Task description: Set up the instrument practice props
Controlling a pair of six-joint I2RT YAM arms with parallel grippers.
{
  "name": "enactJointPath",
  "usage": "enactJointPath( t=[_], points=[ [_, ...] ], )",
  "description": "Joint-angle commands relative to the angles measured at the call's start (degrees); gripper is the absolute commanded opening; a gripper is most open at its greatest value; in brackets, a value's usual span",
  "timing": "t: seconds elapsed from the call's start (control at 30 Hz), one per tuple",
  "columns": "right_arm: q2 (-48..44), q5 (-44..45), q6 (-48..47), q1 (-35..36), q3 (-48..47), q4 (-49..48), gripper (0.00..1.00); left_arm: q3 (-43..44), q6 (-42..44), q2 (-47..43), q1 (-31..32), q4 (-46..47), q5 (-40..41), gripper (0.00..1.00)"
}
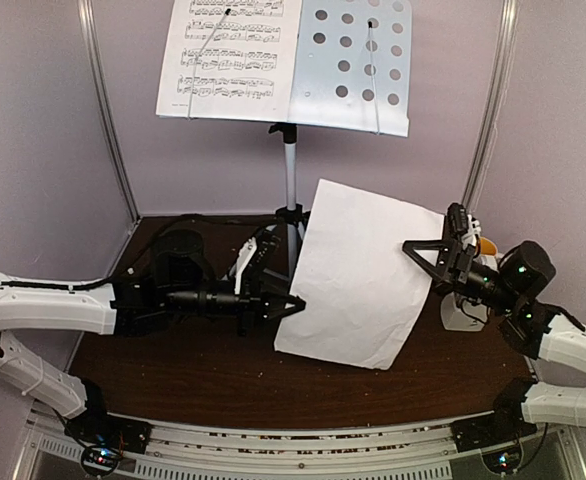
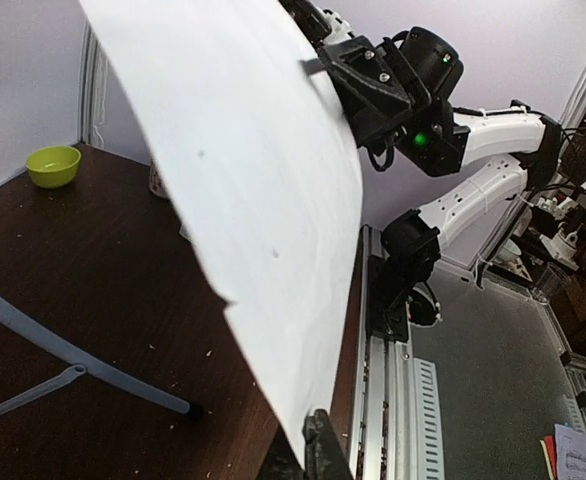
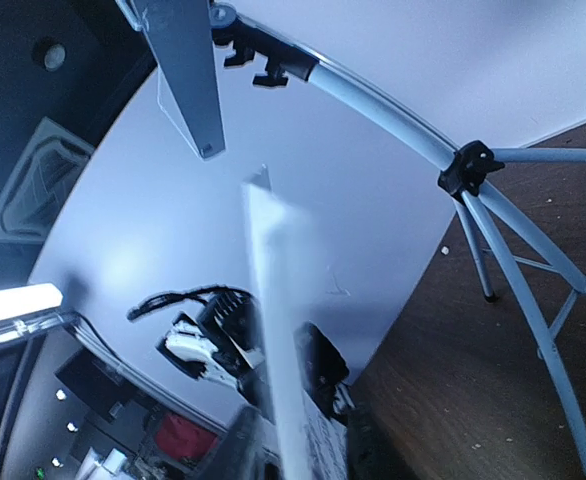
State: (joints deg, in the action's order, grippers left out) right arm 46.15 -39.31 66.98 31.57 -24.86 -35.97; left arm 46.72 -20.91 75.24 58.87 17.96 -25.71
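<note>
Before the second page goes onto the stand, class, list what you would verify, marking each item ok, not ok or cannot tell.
1. The left gripper pinches the loose sheet at its lower corner: ok.
2. The right gripper is fully closed on the sheet's right edge: cannot tell.
3. The stand desk has its right half bare: ok.
4. The first page sits on the desk's left half: ok.
5. The loose sheet is held flat: not ok, it bows.
</note>
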Motion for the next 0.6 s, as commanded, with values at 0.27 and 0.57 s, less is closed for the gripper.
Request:
enactJointPath(
  t=[0.27, 0.57],
  points=[
    [-9.93, 14.31, -9.11, 0.24, -6.95, 25.83, 0.0, 9.41, 1.4, 2.78, 0.32, -13.07, 18.56, 0.3],
    [-21.76, 41.35, -7.2, 2.72, -11.91, 55.77, 0.0, 17.58, 4.41, 5.85, 12.82, -15.06, 44.38, 0.76]
  ],
)
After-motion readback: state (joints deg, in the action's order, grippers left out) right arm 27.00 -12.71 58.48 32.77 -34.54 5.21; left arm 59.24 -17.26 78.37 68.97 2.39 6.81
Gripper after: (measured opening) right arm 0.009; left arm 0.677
